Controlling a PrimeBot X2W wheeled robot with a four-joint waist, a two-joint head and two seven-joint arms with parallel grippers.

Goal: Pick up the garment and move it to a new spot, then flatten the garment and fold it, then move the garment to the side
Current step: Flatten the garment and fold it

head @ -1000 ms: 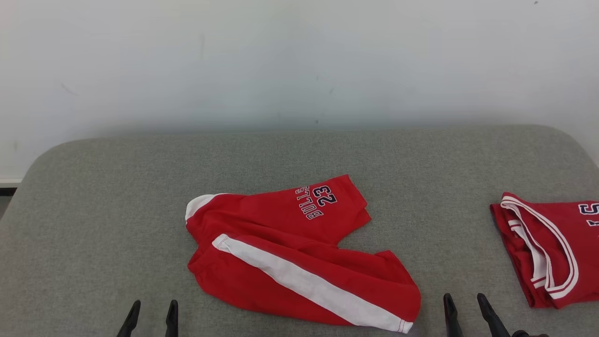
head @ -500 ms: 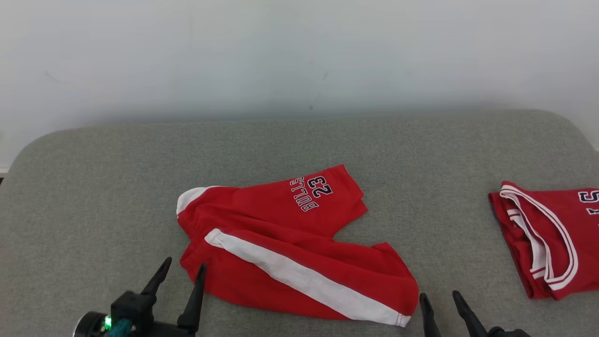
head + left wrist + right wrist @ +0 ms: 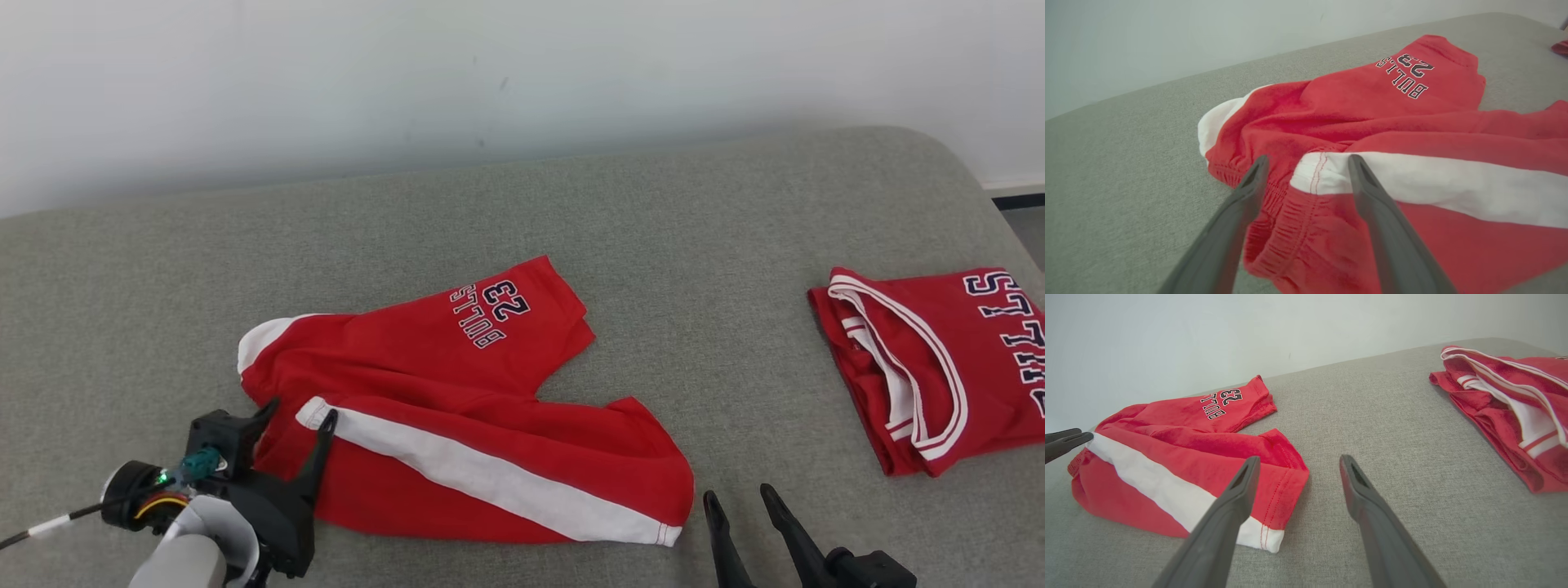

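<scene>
The garment (image 3: 457,392) is a pair of red shorts with a white side stripe and "BULLS 23" print, lying crumpled on the grey padded table (image 3: 571,212). My left gripper (image 3: 298,412) is open over its waistband end, fingers straddling the top of the white stripe; in the left wrist view the garment (image 3: 1392,134) lies under the spread fingers (image 3: 1249,192). Near the front edge, just right of the leg hem, my right gripper (image 3: 739,498) stands open. In the right wrist view the garment (image 3: 1180,457) lies to the left of my right gripper (image 3: 1298,463), which has bare table between its fingers.
A folded red jersey (image 3: 939,359) with white trim lies at the table's right side, also visible as the jersey (image 3: 1506,404) in the right wrist view. A white wall rises behind the table. Grey surface stretches between the two garments and behind them.
The head camera has turned, shifting the whole scene left and up. My left gripper has advanced from the front edge onto the garment's waistband end. The right gripper stays low, still open.
</scene>
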